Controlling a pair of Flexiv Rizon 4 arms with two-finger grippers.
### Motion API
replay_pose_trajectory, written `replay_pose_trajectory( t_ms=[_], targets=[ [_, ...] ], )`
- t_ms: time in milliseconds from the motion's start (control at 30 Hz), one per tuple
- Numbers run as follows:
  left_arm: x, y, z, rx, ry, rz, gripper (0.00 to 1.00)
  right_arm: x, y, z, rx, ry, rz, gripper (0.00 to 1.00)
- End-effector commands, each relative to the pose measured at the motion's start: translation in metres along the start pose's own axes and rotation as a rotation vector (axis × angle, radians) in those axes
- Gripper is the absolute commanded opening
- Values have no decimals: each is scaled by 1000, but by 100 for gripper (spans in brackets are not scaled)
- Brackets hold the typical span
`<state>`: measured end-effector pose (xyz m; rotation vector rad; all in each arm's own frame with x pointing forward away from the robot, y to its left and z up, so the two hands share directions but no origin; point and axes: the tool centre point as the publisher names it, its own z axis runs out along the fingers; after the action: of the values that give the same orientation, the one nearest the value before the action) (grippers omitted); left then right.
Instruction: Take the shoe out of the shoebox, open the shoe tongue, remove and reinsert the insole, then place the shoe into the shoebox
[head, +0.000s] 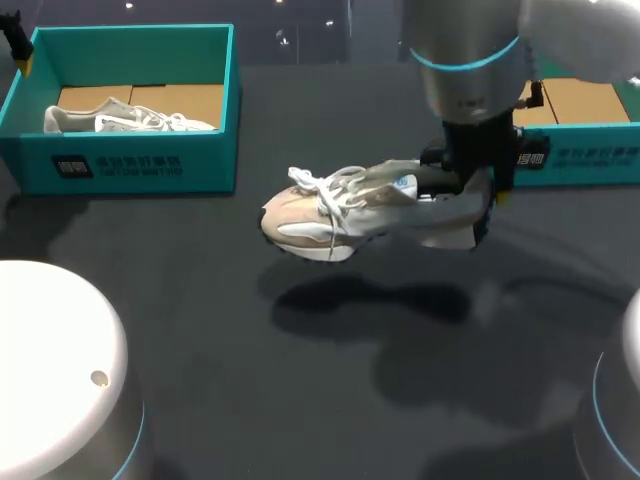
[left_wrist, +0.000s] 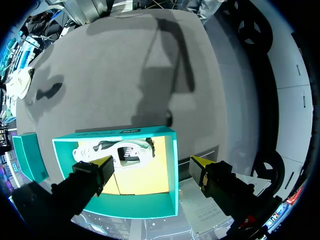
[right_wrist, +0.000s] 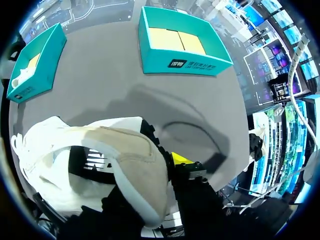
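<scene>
The right gripper (head: 462, 186) is holding the shoe (head: 335, 215) by its heel above the table (head: 200, 340). Setting it down on the table is probably coming next, with the wide-open left gripper (left_wrist: 152, 165) staying idle.

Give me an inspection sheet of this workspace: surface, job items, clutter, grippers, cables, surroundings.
Surface: dark grey table, with the shadow of the arm and shoe on it.
Job's things: beige-and-white shoe held off the table; teal left shoebox holds a white shoe; teal right shoebox shows only its cardboard floor.
Clutter: nothing seen.
Grippers: right gripper shut on the beige-and-white shoe at its heel; left gripper open, above the left shoebox.
Cables: white cable curving down beside the table, on the right.
Surroundings: nothing seen reaching over the table.
</scene>
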<state>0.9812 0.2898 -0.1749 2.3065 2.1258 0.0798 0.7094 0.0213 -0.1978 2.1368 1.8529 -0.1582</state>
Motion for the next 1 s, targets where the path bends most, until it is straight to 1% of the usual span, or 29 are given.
replay_pose_trajectory(
  t_ms=[33,233,267,300,533,767,1000],
  targets=[
    [0,-2,0,-3,2,1,100,13,-13,15,-19,3,2,0],
    [0,-2,0,-3,2,1,100,26,-27,37,-13,14,-3,0],
    [0,-2,0,-3,2,1,100,26,-27,37,-13,14,-3,0],
    [0,-2,0,-3,2,1,100,30,-30,45,-9,22,-2,0],
    [0,-2,0,-3,2,1,100,42,-40,72,6,35,-6,0],
    [0,-2,0,-3,2,1,100,50,-50,96,7,48,-30,0],
    [0,-2,0,-3,2,1,100,54,-60,114,28,62,-28,0]
  ],
)
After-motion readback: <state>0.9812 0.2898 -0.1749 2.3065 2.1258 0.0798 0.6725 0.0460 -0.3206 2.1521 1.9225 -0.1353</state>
